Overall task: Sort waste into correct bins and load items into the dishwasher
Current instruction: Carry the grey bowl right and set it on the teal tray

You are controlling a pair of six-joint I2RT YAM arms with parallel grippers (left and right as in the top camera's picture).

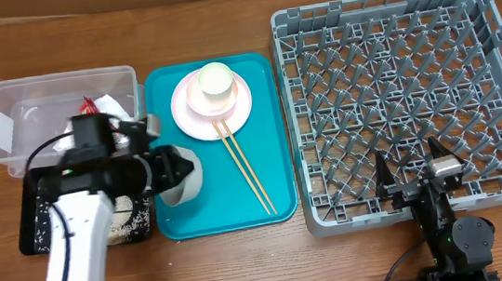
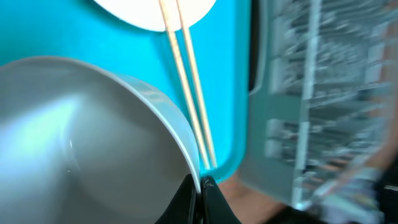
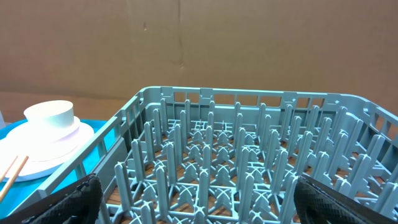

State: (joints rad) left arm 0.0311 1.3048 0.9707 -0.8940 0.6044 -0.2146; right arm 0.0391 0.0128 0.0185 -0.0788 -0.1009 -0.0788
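A pale round bowl (image 1: 184, 183) hangs tilted over the left front part of the teal tray (image 1: 270, 138), with my left gripper (image 1: 179, 165) shut on its rim. In the left wrist view the jaws (image 2: 200, 184) pinch the thin edge of the bowl (image 2: 93, 137). On the tray stand the pink plate (image 1: 213, 107) with the cream cup (image 1: 215, 81) on it, and the chopsticks (image 1: 246, 164) lie beside them. My right gripper (image 1: 413, 168) stands open over the front edge of the grey dishwasher rack (image 1: 407, 68), nothing between its fingers (image 3: 81, 199).
The clear tub (image 1: 13, 100) at the far left holds a red wrapper (image 1: 90, 105) and a white napkin (image 1: 117, 106). In front of it, the black tray (image 1: 31, 224) carries whitish rice grains (image 1: 129, 223). My left arm crosses over both bins.
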